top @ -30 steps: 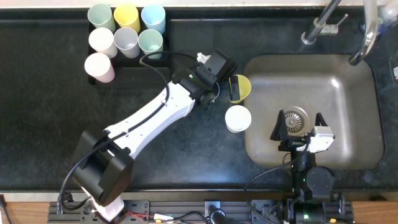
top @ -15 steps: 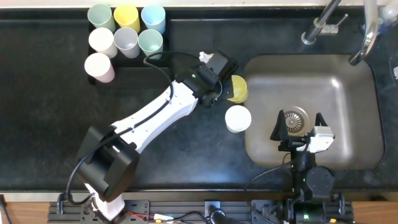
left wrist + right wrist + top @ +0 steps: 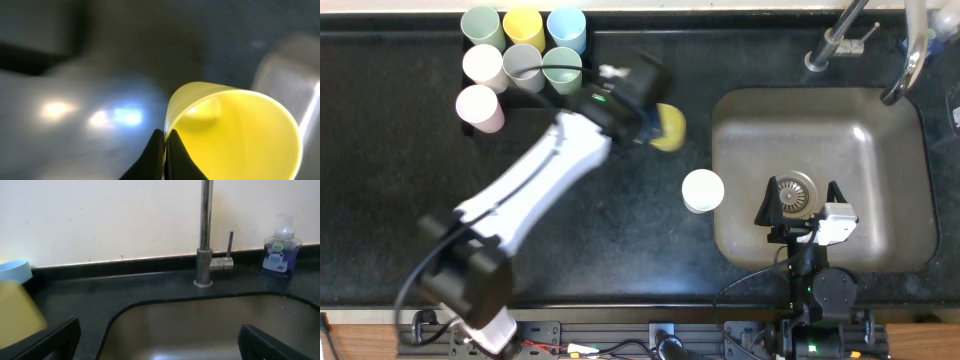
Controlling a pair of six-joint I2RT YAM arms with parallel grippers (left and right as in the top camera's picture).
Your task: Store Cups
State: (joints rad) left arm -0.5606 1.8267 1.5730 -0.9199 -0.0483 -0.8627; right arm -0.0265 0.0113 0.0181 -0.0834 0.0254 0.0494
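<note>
My left gripper [image 3: 648, 118] is shut on the rim of a yellow cup [image 3: 668, 127], held in the air between the cup tray and the sink. In the left wrist view the fingers [image 3: 159, 150] pinch the wall of the yellow cup [image 3: 235, 132], whose mouth faces the camera. A white cup [image 3: 703, 190] stands on the counter at the sink's left edge. The black tray [image 3: 535, 95] at the back left holds several cups in green, yellow, blue, white and pink. My right gripper [image 3: 801, 207] hangs open over the sink, with nothing between its fingers.
The steel sink [image 3: 865, 150] takes up the right side, with a faucet [image 3: 204, 235] behind it and a soap bottle [image 3: 281, 252] at the far right. A blue cup [image 3: 15, 270] and the blurred yellow cup [image 3: 17, 315] show in the right wrist view.
The left arm lifted the yellow cup from beside the sink and swung it left and toward the back, closer to the tray. The white cup and the right arm stayed put.
</note>
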